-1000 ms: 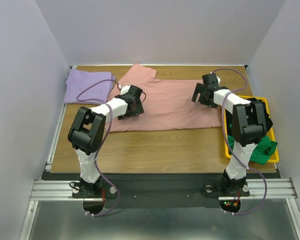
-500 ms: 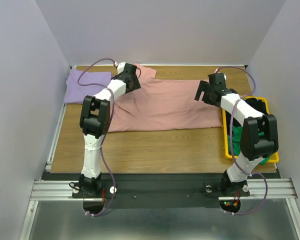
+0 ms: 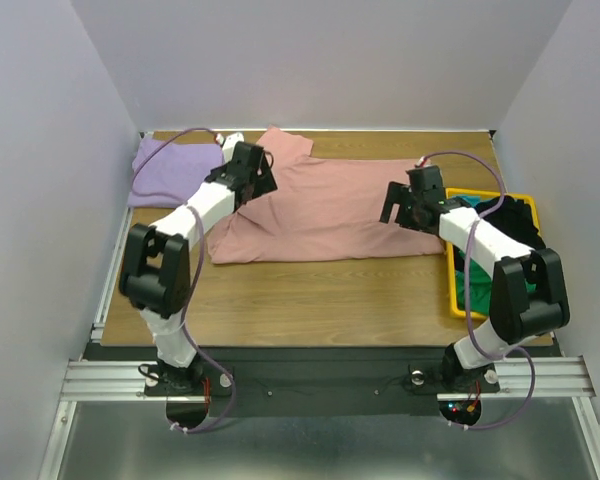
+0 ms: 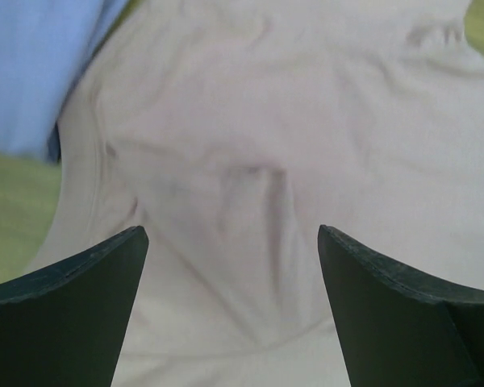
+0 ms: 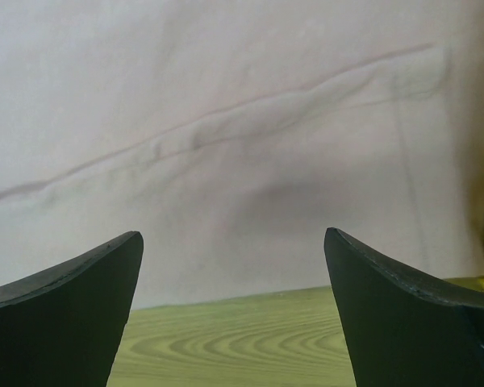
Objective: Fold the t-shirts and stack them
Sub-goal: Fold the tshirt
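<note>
Presently, left gripper (image 4: pixel 230 234) spread wide, empty, pink t-shirt (image 3: pixel 330 215) flat beneath it, lavender t-shirt (image 3: pixel 170 170), apparently folded, just to its left, right gripper (image 5: pixel 232 235) likewise spread, above that pink shirt's edge.

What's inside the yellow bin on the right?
The bin holds bunched green cloth and black cloth. The right arm crosses over it, so the middle of the pile and anything beneath are hidden. The shirts cannot be counted.
</note>
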Available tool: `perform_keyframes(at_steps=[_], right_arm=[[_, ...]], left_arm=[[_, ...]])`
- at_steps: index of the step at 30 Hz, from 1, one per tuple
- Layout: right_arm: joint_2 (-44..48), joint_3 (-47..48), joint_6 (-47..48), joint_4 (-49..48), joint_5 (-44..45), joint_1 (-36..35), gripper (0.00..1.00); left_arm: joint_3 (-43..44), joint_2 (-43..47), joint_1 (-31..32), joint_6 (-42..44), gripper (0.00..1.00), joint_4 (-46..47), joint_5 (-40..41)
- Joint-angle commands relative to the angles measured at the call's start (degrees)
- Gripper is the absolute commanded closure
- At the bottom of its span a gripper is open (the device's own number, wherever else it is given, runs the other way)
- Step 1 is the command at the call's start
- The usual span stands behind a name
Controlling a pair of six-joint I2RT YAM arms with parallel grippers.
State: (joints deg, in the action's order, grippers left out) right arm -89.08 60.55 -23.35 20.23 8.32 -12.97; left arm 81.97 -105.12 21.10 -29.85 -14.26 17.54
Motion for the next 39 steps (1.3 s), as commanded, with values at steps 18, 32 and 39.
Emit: perform_keyframes(at_steps=[18,32,39], right_arm=[[-0.50,-18.00,-10.12,-5.90,-3.48,-3.02,0.00],[20.25,-33.04,-16.02,0.77,-7.26,-3.82,0.00],[25.17,-35.94,-18.65,3.06,-7.17,-4.08,0.00]], left_arm=[[-33.62,10.99,0.87,-14.27,0.02,6.09,-1.19],[-51.82,39.27,2.80,-27.37,0.02,-4.98,-6.29],[-55.43,49.57,2.89,-30.70,0.02,-13.60,-4.78]])
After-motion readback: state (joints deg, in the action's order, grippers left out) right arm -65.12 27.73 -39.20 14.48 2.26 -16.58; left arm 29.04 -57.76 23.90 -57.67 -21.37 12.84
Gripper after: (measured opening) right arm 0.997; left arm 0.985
